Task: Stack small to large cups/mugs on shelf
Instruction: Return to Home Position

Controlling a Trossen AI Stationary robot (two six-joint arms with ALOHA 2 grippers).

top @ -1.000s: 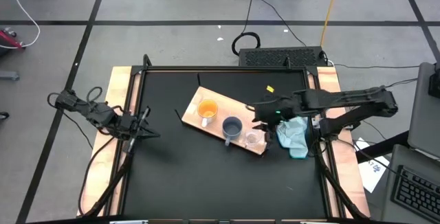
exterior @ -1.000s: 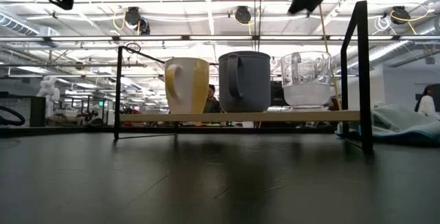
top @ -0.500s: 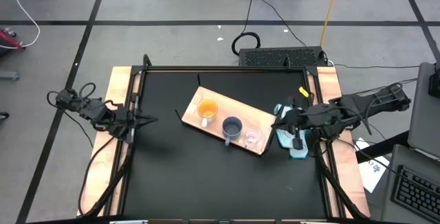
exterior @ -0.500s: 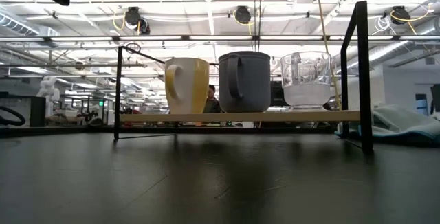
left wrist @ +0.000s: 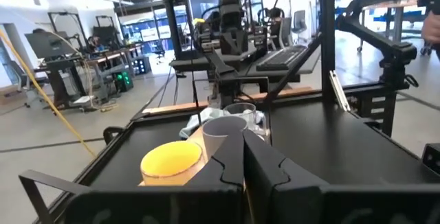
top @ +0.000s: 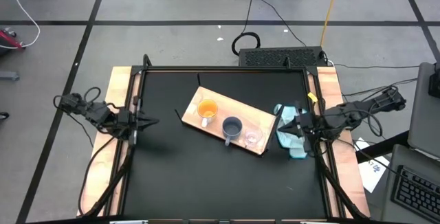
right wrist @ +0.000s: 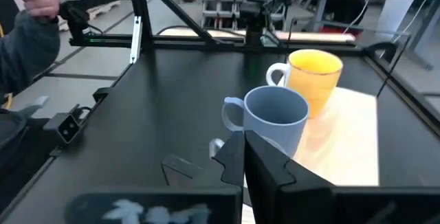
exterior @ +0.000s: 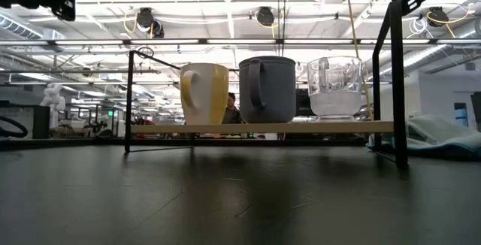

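Left tool point(top: 143, 121) mid-left, right tool point(top: 294, 123) mid-right: both closed, empty. I judge right could snag cloth point(top: 294, 141), nudging shelf point(top: 230, 107).

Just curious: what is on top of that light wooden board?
Three cups in a row: an orange mug, a grey-blue mug and a clear glass cup. The board surface beneath each is covered.

I'm seeing the light blue cloth point(top: 297, 148), plain, lying just beside my dark right gripper point(top: 287, 123). Ahead of it the clear glass cup point(top: 253, 138) is sitting nearest, then the grey-blue mug point(top: 232, 126), then the orange mug point(top: 207, 108), yellow-sided, on the light-wood board point(top: 237, 110) over the black tabletop point(top: 206, 176).
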